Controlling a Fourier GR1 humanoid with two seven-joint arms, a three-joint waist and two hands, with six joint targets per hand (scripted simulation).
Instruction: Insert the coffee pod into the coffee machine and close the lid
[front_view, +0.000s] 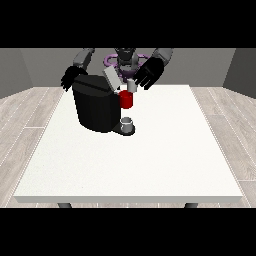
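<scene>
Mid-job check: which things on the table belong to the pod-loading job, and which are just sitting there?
Job:
- coffee machine, black
- its lid, raised
- coffee pod, at the hand at the view's right

Just there:
- small cup on the machine's base
- hand at the view's left, behind the machine

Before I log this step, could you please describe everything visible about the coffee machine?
The coffee machine is a bulky black body standing upright on the white table, toward its far left part. Its grey lid is tilted up, open. A red holder juts from its front, with a small grey cup on the base below. The hand at the view's right holds a grey coffee pod just above the holder.
</scene>
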